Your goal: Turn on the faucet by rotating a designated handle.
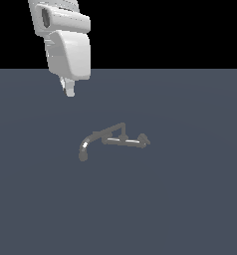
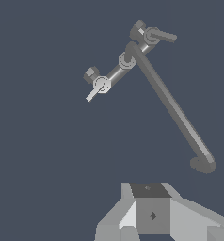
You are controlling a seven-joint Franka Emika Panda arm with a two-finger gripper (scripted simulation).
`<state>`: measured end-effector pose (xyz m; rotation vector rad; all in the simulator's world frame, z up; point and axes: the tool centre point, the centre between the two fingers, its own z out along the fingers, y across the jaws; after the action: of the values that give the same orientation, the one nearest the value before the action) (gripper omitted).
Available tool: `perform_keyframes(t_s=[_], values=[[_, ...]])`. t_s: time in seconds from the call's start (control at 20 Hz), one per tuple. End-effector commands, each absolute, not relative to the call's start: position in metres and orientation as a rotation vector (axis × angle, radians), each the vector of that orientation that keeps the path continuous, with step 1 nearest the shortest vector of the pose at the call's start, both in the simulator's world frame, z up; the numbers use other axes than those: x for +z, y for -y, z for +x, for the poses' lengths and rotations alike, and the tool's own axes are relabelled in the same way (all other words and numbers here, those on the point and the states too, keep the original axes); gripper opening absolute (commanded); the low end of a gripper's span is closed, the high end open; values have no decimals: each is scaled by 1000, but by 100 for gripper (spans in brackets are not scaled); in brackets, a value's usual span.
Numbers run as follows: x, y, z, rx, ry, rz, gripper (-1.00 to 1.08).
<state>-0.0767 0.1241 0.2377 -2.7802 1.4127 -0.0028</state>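
Note:
The faucet (image 1: 113, 139) is a small dark grey fixture lying on the flat grey floor (image 1: 190, 199) near the middle of the exterior view. Its curved spout (image 1: 84, 147) ends toward the exterior view's left, and a glinting bar (image 1: 126, 142) with a small end knob (image 1: 144, 140) points toward the right. In the wrist view the faucet (image 2: 132, 56) shows a long spout (image 2: 180, 117), a pale lever (image 2: 92, 92) and a dark lever (image 2: 164, 35). My gripper (image 1: 69, 91) hangs well above and to the left of the faucet, touching nothing. Its fingers (image 2: 149, 190) appear pressed together and hold nothing.
The white arm (image 1: 65, 45) comes down from the upper left of the exterior view. The grey floor carries nothing but the faucet, and black background lies beyond its far edge.

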Motion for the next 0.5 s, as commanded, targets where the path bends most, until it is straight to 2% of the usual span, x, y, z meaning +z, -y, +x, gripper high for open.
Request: perform_keyframes(t_s=[0.0,0.45], values=[[225,-125,-66,-3,-1476,-2747,-100],[180,-121,-27,-3,-1702,-2620,-100]])
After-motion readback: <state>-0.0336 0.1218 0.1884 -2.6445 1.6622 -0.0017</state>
